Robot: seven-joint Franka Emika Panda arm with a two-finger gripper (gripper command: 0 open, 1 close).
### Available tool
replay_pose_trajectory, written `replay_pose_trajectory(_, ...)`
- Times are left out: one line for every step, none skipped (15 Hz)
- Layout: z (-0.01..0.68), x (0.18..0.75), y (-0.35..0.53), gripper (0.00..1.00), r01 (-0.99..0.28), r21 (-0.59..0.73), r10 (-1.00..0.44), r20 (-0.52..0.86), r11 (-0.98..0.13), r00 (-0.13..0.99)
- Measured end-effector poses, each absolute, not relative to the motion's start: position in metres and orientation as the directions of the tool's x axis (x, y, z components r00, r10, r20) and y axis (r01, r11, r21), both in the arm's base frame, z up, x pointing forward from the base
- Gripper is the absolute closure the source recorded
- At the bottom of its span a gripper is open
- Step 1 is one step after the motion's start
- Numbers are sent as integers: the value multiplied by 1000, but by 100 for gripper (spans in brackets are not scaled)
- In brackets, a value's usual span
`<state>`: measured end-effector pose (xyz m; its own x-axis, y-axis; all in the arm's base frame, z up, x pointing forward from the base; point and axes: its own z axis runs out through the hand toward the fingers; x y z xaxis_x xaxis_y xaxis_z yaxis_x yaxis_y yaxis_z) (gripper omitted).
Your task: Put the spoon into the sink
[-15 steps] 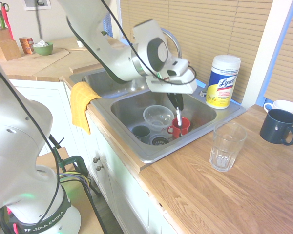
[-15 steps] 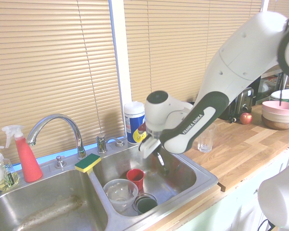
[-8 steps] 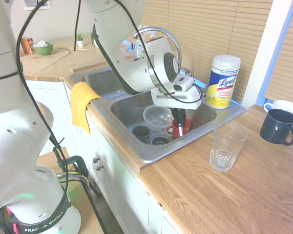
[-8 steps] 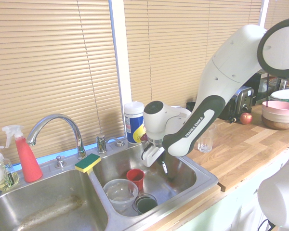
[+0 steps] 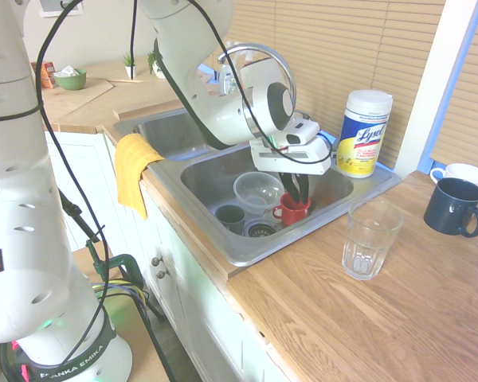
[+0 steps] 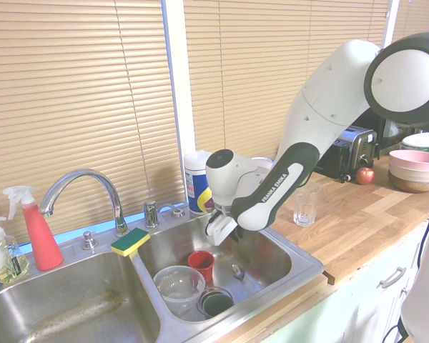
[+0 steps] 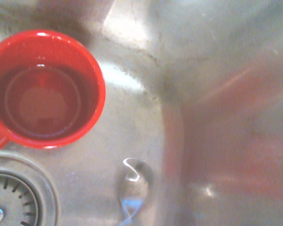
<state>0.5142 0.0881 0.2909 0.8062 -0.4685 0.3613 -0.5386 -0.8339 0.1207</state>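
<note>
The spoon [image 6: 237, 270] lies on the floor of the right basin of the steel sink [image 6: 300, 275], its bowl showing in the wrist view [image 7: 132, 181] between the drain [image 7: 14, 193] and the basin wall. My gripper [image 6: 227, 234] hangs low inside that basin, just above the spoon and apart from it, beside a red cup [image 6: 200, 263]. Its fingers stand slightly parted with nothing between them. In the first exterior view the gripper [image 5: 296, 191] sits right in front of the red cup [image 5: 291, 208], and the sink's near rim hides the spoon.
A clear bowl [image 5: 257, 189] and a dark green cup [image 5: 229, 215] share the basin near the drain [image 5: 260, 229]. A glass tumbler [image 5: 370, 239], wipes canister [image 5: 363, 131] and navy mug [image 5: 452, 207] stand on the counter. A yellow cloth [image 5: 134, 171] hangs over the sink rim [image 5: 247, 255].
The gripper came down into the basin holding the spoon upright, then let it go. The spoon now lies on the basin floor.
</note>
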Motion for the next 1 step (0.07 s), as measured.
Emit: replay_pose_trajectory(294, 515, 89, 0, -535, 119, -465, 361, -837, 808)
